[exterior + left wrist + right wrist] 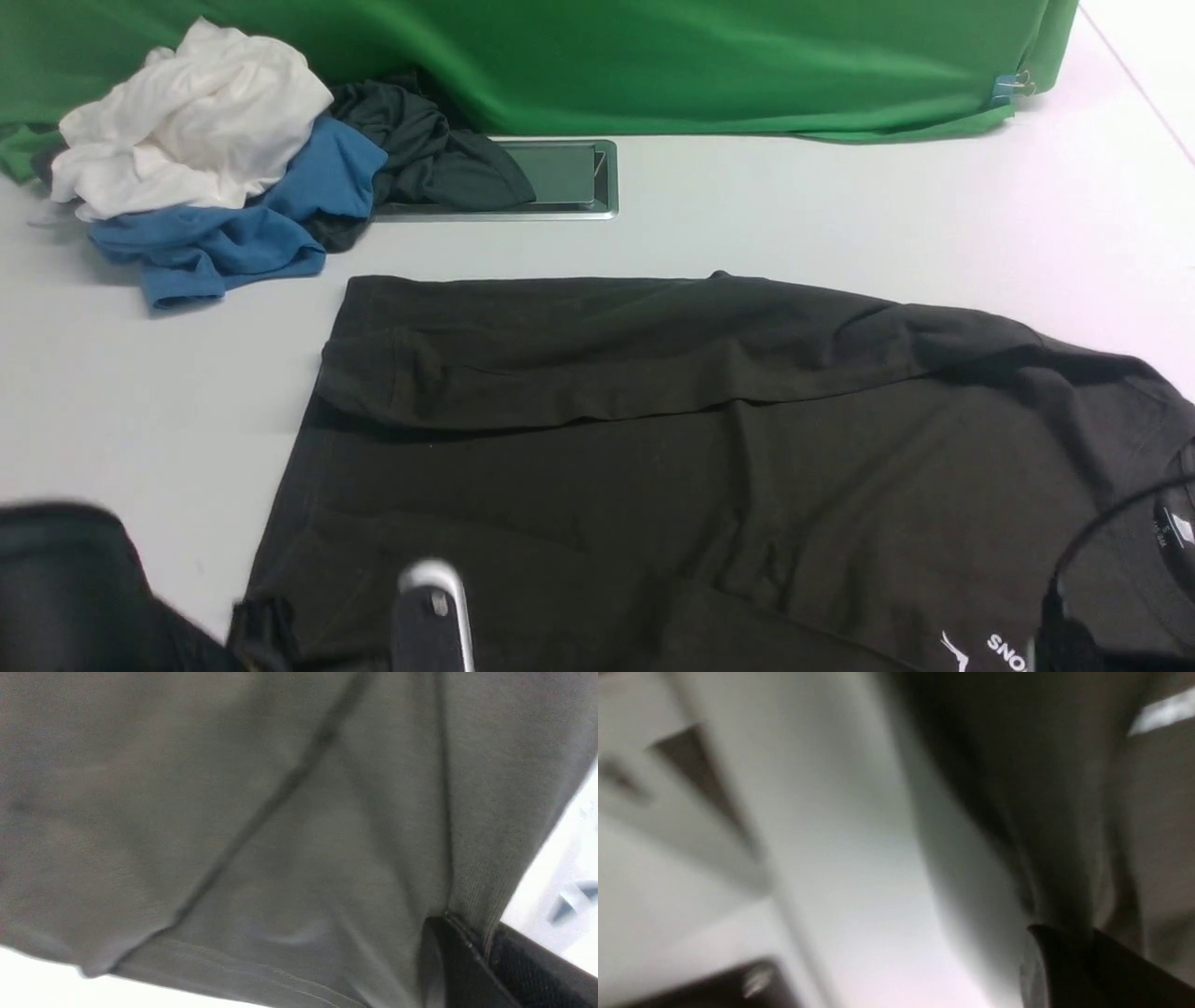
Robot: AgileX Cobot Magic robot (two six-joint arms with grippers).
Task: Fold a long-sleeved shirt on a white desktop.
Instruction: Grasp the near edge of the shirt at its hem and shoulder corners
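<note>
Where shirt (653,448) lies, white desktop (840,215), green backdrop (700,65)

Left end effector (476,942) and right end effector (1087,947) are each clamped tight on the long-sleeved shirt (653,448).

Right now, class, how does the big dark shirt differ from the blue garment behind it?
The dark shirt lies spread out nearly flat; the blue garment is crumpled in a heap. The dark shirt covers far more table than the blue garment. The dark shirt bears a white print; the blue garment shows none. Both rest on the white desktop.
</note>
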